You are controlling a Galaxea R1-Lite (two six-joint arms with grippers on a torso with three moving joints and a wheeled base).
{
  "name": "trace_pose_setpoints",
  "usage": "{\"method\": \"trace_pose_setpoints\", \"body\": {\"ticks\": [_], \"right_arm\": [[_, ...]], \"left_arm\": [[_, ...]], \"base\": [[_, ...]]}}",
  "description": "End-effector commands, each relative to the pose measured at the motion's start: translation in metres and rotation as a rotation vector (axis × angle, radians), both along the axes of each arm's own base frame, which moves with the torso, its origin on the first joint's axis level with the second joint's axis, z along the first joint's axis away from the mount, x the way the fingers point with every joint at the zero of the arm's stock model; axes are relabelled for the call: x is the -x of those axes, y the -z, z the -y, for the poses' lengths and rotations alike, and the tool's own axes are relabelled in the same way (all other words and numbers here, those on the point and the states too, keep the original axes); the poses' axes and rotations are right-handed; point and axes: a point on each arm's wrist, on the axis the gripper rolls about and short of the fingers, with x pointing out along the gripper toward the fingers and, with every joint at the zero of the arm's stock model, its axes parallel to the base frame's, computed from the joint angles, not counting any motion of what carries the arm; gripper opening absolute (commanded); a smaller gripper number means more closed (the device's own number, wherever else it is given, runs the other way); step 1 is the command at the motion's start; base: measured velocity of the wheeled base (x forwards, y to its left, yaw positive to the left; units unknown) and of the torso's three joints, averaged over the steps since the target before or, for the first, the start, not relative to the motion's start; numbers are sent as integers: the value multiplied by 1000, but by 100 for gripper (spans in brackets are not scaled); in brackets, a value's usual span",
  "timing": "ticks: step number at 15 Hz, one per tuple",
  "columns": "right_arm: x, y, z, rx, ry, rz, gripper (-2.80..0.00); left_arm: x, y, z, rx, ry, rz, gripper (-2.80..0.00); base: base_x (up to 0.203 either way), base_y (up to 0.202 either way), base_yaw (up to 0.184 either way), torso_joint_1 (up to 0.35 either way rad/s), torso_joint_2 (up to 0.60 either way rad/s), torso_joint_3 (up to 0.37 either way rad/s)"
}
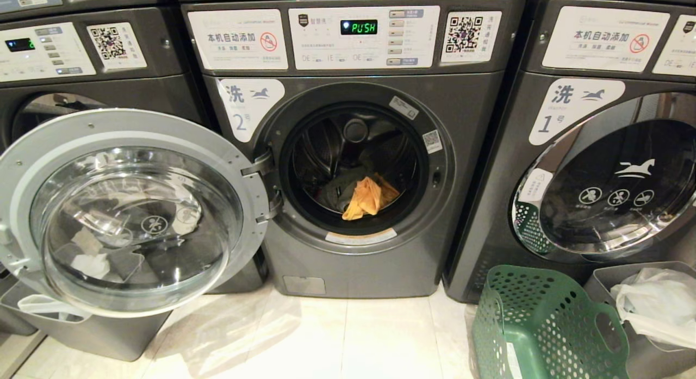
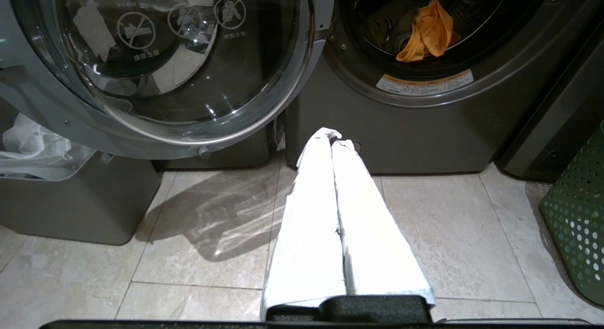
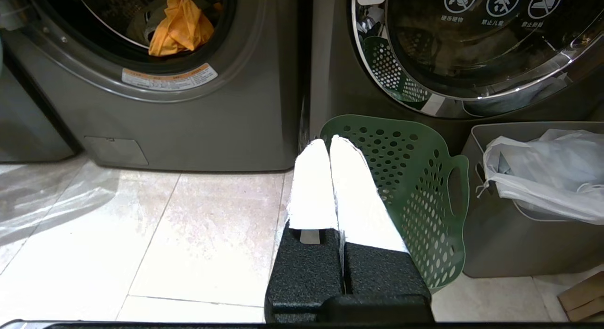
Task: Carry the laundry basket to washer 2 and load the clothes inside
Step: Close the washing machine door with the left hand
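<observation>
While the laundry basket (image 1: 544, 324) stands on the tiled floor (image 1: 326, 335) just right of washer 2 (image 1: 353, 150), in front of the machine labelled 1 (image 1: 587, 150), both grippers hang low over the tiles with nothing in them. The left gripper (image 2: 332, 135) has its white-wrapped fingers (image 2: 311, 215) pressed together, pointing at the base of washer 2. The right gripper (image 3: 326, 142) is likewise closed, its fingers (image 3: 358, 201) overlapping the basket's near rim as the wrist camera sees it; whether they touch it cannot be told. Right of the basket sits a grey bin (image 1: 652, 324) with a white bag (image 1: 660, 303). Washer 2's glass door (image 1: 130, 210) is swung wide to its left. Inside the drum, the clothes (image 1: 370, 197) lie at the bottom: a yellow-orange garment in front, darker fabric behind. Above, the panel display (image 1: 359, 26) reads PUSH.
</observation>
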Motion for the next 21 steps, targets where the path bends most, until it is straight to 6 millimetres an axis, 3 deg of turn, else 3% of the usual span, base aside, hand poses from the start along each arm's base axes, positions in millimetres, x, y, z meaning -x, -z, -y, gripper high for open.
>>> {"method": "trace_pose_setpoints", "body": {"ticks": [1, 3, 4, 7, 9, 10, 12, 15, 18, 21], "right_arm": [[0, 0, 0, 3, -2, -2, -280], [0, 0, 0, 0, 2, -2, -280], [0, 0, 0, -3, 4, -3, -280], [0, 0, 0, -14, 3, -1, -280], [0, 0, 0, -14, 3, -1, -280], [0, 0, 0, -12, 3, -1, -280], [0, 0, 0, -10, 1, 0, -280], [0, 0, 0, -12, 2, -1, -280], [0, 0, 0, -14, 3, -2, -280], [0, 0, 0, -14, 3, 0, -280]], "left_arm": [[0, 0, 0, -2, 1, -9, -280], [1, -5, 0, -34, 5, 23, -280], [5, -18, 0, -43, 10, 65, -280], [21, -95, 0, -53, 27, 182, -280], [1, -155, 1, -45, 31, 139, -280], [-21, -189, 1, -30, 33, 112, -280], [-82, -254, 1, 18, 17, 72, -280], [-185, -317, -11, 72, -68, 77, -280], [-265, -334, -58, 97, -187, 83, -280], [-306, -318, -111, 116, -205, 37, -280]], "base": [[0, 0, 0, 0, 0, 0], [0, 0, 0, 0, 0, 0], [0, 0, 0, 0, 0, 0], [0, 0, 0, 0, 0, 0], [0, 0, 0, 0, 0, 0], [0, 0, 0, 0, 0, 0], [0, 0, 0, 0, 0, 0], [0, 0, 0, 0, 0, 0], [0, 0, 0, 0, 0, 0], [0, 0, 0, 0, 0, 0]]}}
